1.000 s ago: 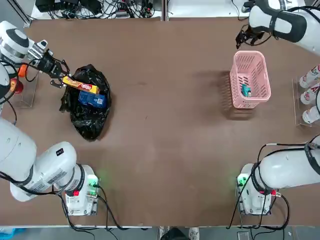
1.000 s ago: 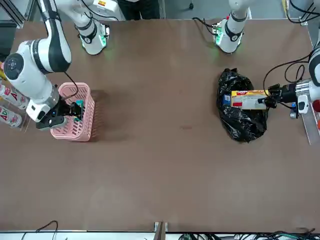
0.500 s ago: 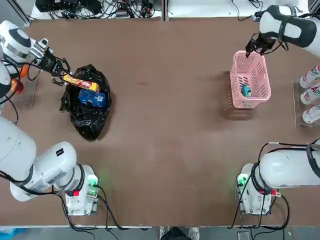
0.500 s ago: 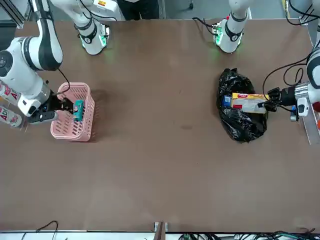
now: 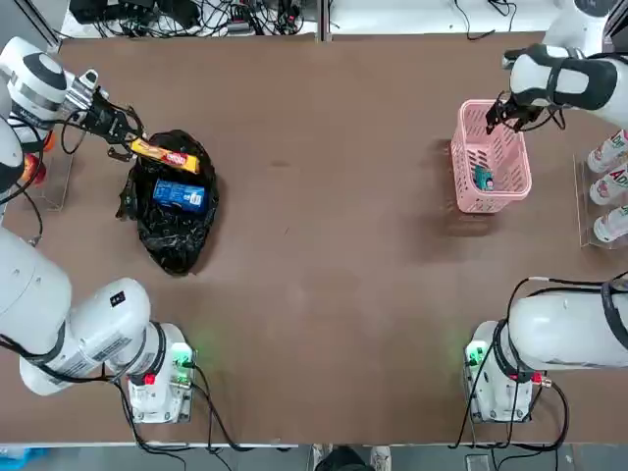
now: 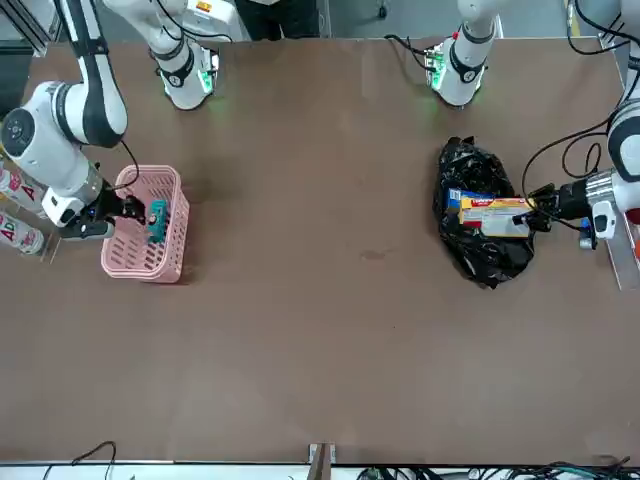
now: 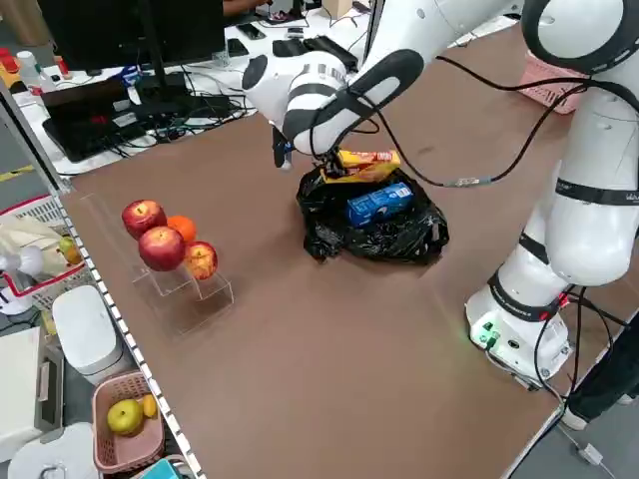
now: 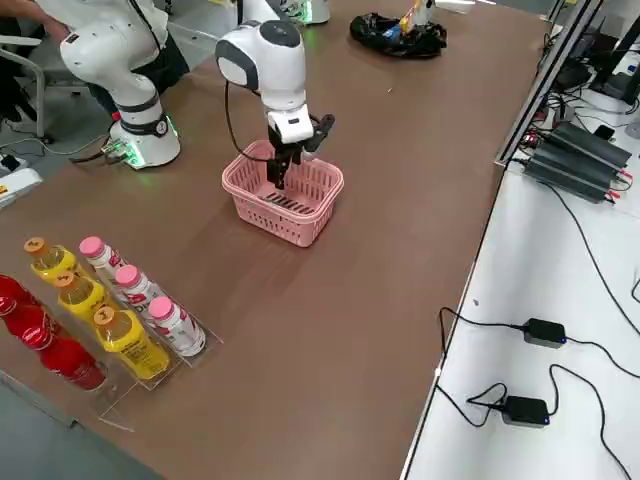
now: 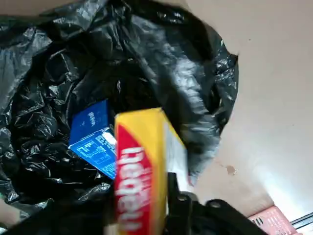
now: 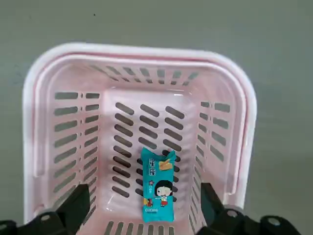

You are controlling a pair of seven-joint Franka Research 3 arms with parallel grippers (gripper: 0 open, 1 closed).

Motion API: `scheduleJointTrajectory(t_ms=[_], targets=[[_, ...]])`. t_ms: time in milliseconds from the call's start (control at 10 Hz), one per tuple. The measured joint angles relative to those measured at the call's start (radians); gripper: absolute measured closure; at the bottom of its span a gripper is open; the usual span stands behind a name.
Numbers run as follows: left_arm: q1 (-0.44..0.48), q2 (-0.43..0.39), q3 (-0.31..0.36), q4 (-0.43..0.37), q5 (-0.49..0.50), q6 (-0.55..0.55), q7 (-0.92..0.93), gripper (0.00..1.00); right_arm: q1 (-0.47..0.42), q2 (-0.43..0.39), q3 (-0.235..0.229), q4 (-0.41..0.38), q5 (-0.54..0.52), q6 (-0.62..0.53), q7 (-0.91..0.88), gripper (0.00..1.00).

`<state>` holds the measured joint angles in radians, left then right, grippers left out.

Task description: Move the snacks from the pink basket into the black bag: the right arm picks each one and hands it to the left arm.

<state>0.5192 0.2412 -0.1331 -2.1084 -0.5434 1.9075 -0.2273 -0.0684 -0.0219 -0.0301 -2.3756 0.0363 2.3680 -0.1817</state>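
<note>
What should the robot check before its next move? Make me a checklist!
1. Teal snack still waiting in the pink basket: ok.
2. Right gripper open above the basket: ok.
3. Blue box inside the black bag: ok.
4. Yellow box let go and clear of the left gripper at the bag: not ok, it's right at the fingers.
5. Left gripper free to take the teal snack: cannot tell.

The basket (image 5: 491, 157) is standing right of the bag (image 5: 177, 201), well apart; one snack (image 10: 158, 188) is lying in the basket; a box (image 5: 181, 195) is resting in the bag.
</note>
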Motion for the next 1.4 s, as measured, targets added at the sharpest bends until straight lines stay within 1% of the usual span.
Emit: scheduleJointTrajectory(t_ms=[200,300,400,600,800,900,1000,1100,1200,1300,1400], targets=[[0.0,-0.001,-0.001,0.008,-0.001,0.0,-0.001,0.22,0.0,0.0,0.0,-0.05,0.0,0.073,0.0,0.0],[0.0,-0.004,-0.001,0.013,-0.002,0.0,-0.003,0.08,0.0,0.0,0.0,-0.076,0.0,0.107,-0.001,0.0],[0.0,-0.013,-0.001,0.017,-0.002,0.0,-0.005,0.0,0.0,0.0,0.0,-0.092,0.0,0.122,-0.001,0.0],[0.001,-0.075,-0.001,0.021,-0.002,0.0,-0.008,0.0,-0.001,0.0,0.001,-0.101,0.0,0.132,-0.002,0.0],[0.001,-0.177,0.001,0.027,-0.001,0.0,-0.009,0.0,-0.001,0.0,0.001,-0.128,0.0,0.18,-0.003,0.0],[0.001,-0.22,0.004,0.032,0.01,-0.001,-0.01,0.0,-0.001,0.0,0.001,-0.155,0.0,0.217,-0.003,0.0],[-0.001,-0.246,0.006,0.047,0.055,-0.007,-0.007,0.0,-0.001,0.0,0.001,-0.176,0.0,0.238,-0.003,0.0],[-0.016,-0.254,0.005,0.073,0.114,-0.023,-0.008,0.0,-0.001,0.0,0.001,-0.186,0.0,0.247,-0.003,0.0],[-0.035,-0.252,0.005,0.112,0.148,-0.047,-0.009,0.0,-0.001,0.0,0.002,-0.188,0.0,0.252,-0.003,0.0],[-0.047,-0.248,0.005,0.167,0.181,-0.091,-0.008,0.0,-0.001,0.0,0.002,-0.191,0.0,0.262,-0.003,0.0],[-0.061,-0.24,0.005,0.228,0.235,-0.149,-0.002,0.0,-0.001,0.001,0.002,-0.198,0.0,0.275,-0.003,0.0]])
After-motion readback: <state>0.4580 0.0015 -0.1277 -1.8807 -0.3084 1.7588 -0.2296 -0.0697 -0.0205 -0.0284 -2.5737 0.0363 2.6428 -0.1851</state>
